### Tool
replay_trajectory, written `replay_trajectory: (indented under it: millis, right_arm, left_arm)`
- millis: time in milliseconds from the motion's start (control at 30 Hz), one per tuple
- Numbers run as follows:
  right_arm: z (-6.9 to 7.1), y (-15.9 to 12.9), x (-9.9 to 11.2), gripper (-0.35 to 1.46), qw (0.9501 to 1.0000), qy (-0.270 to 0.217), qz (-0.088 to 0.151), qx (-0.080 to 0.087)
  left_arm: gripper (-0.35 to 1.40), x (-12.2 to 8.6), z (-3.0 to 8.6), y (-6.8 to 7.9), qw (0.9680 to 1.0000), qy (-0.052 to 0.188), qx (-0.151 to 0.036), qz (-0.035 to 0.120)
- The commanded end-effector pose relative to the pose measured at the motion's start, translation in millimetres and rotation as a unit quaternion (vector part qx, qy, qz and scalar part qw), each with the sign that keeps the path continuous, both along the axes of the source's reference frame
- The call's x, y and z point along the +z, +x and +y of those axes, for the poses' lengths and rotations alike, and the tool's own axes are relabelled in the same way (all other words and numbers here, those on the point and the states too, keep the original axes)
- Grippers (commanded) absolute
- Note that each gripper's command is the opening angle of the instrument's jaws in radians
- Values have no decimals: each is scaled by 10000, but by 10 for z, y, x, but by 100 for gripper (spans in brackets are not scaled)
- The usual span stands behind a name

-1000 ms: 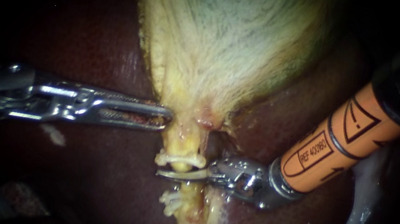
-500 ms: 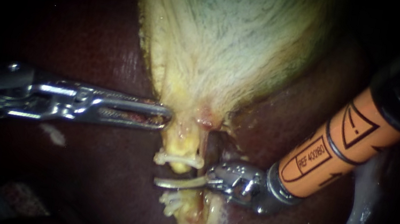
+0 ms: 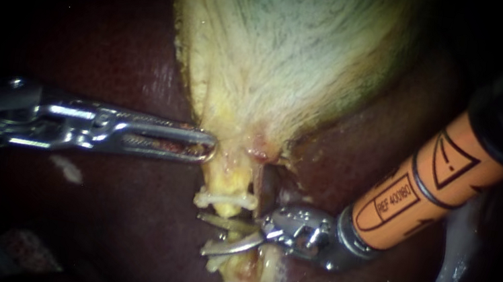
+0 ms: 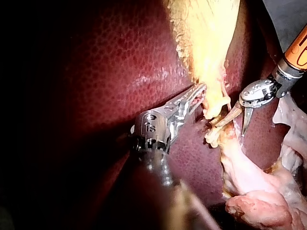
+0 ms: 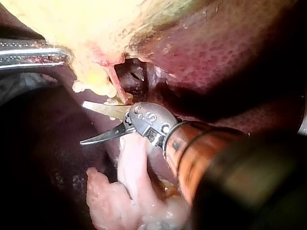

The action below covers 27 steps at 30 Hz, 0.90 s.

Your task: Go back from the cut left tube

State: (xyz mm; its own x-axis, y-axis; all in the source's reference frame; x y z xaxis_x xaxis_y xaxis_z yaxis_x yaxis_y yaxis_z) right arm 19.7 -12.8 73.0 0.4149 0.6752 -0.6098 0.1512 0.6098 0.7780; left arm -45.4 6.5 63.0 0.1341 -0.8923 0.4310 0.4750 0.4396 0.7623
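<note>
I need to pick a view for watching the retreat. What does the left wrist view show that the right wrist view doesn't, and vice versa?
Only the left wrist view: the left instrument's wrist and shaft. Only the right wrist view: a dark hollow between the liver and the gallbladder. Both: the left instrument holding the gallbladder, and the right instrument, blades open, holding nothing.

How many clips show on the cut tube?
2. The upper clip sits just below the gallbladder; the lower clip is beneath it, partly behind a blade of the right instrument. Others may be hidden.
</note>
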Motion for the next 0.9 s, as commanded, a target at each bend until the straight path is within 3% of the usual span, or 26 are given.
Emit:
replay_trajectory:
  millis: [33,100,200,333,533,733,900]
  right_arm:
    - [0,-5,-3,109,9999,-93,44,-19]
    - [-3,-14,-11,115,9993,-351,97,31]
    - [-3,-30,-18,126,9948,-958,59,332]
    - [16,-57,-22,140,9838,-1671,-64,649]
    - [57,-104,-31,143,9663,-2419,-250,839]
    - [98,-143,-55,143,9481,-2995,-504,939]
    - [118,-159,-74,143,9385,-3239,-694,970]
  left_arm:
    - [-35,0,0,0,10000,1,0,-1]
    - [-35,0,0,0,10000,1,1,-2]
    - [-35,1,1,0,10000,1,2,-2]
    - [-35,2,1,1,10000,1,4,-3]
    - [-35,2,1,2,10000,2,5,-4]
    - [-35,2,2,1,10000,3,4,-4]
    - [-35,1,2,1,10000,4,4,-4]
